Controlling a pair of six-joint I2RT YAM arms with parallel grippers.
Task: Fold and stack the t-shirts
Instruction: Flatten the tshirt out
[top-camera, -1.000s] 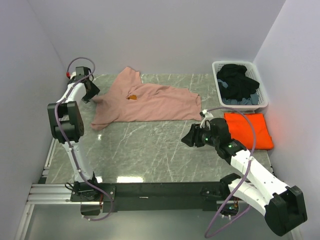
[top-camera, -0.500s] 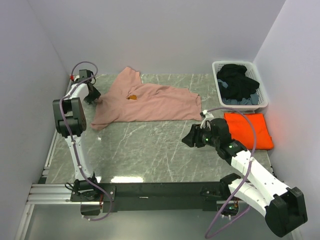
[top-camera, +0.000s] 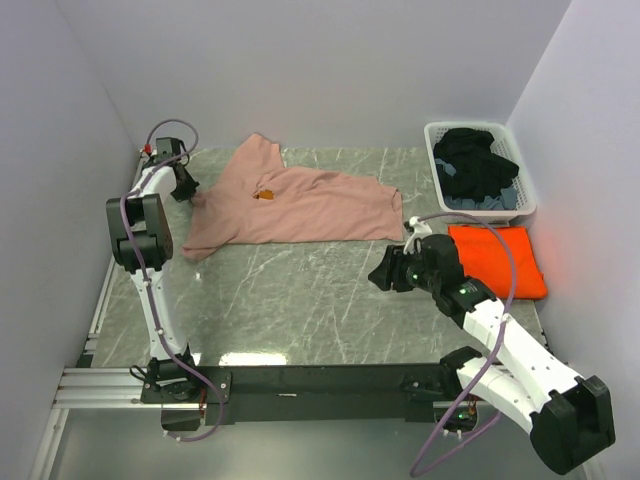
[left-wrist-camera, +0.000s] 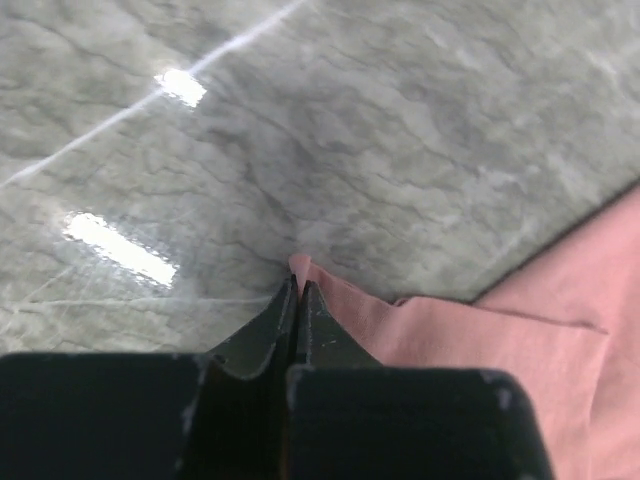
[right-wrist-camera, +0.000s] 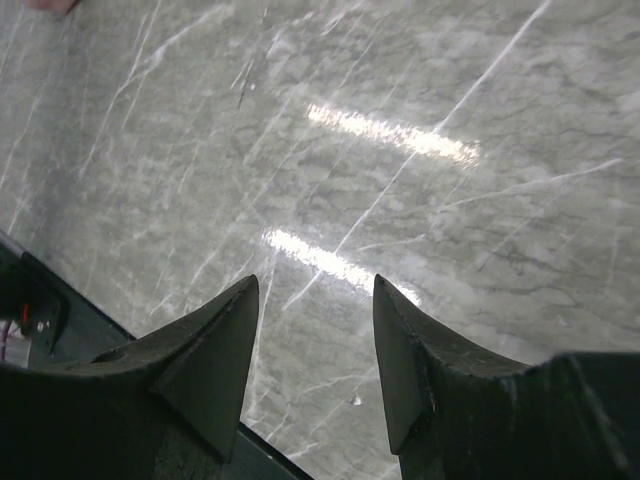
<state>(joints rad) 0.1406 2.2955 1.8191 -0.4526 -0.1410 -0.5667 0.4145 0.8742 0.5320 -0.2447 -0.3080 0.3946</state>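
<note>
Closing in the last second, the left gripper (left-wrist-camera: 298, 291) is now pinching a corner of the dusty-pink tee (top-camera: 300, 205), its two fingers pressed together on the fabric. A small fold of cloth is peeking out just ahead of the tips. From that pinch the rest of the tee is spreading away to the gripper's right across the marble table (top-camera: 300, 300). The left elbow has also drawn in slightly and the right gripper (top-camera: 388, 271) has barely moved.

Two t-shirts are lying out. One is the pink tee, open and rumpled, with a small orange-brown mark on its chest. The other is the bright-orange tee (top-camera: 500, 262), which appears to be folded into a flat rectangle, well apart from the left gripper and just behind the right gripper's wrist, on its right side. One white laundry basket (top-camera: 433, 150) is sitting beyond the orange tee, holding dark clothes (top-camera: 475, 172).

Both arms are working the table. The left arm is standing tall from its base, its elbow raised and its forearm reaching forward and down, so the fingers are meeting the table at the tee's left edge, toward the far side. The right arm is stretching low and diagonally inward, its wrist tipped down. Its jaws are standing spread over bare marble, gripping nothing, with the pink tee's near edge ahead of them.
</note>
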